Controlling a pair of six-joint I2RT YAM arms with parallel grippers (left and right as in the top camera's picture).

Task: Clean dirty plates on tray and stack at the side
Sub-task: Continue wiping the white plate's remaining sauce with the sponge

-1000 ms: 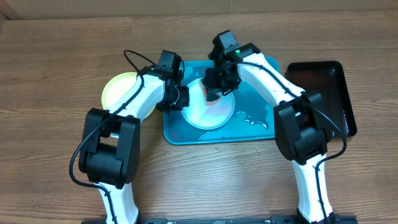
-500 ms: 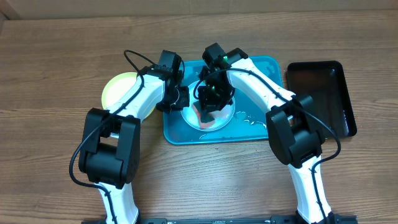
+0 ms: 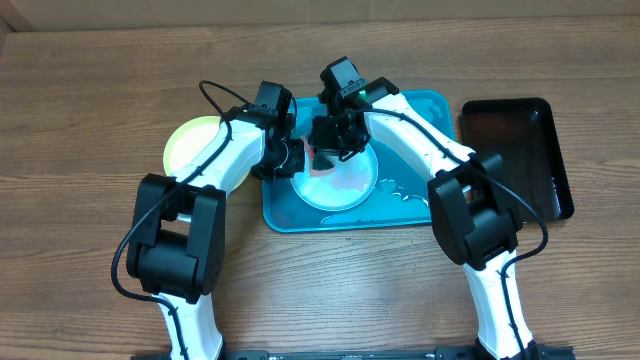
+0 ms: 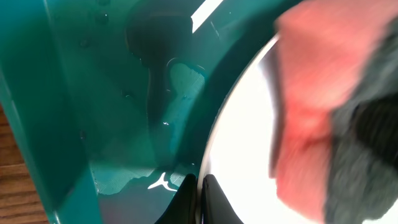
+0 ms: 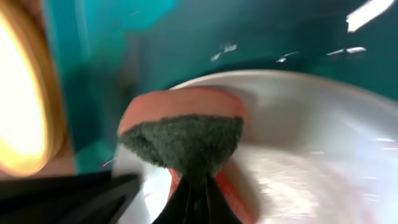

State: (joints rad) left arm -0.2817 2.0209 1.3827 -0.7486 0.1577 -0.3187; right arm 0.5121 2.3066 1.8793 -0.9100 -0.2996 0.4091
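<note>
Right gripper [image 5: 193, 190] had its fingers clamped tight on a sponge [image 5: 180, 130], salmon-pink with a dark green scouring face. The sponge was pressed down on the left part of the pale plate [image 5: 311, 149]. Left gripper [image 4: 199, 186] was pinched narrow on that plate's rim, low in its wrist view. The plate sat inside the turquoise tray [image 3: 410, 205], left of centre, with water droplets [image 3: 405, 190] on the tray floor to its right. Further out, a green-rimmed plate [image 3: 185, 140] lay on the wooden table [image 3: 80, 100] off the tray's left side, and a black tray [image 3: 520, 150] lay to its right.

no legible text, no labels, brands, numbers or signs on any surface
</note>
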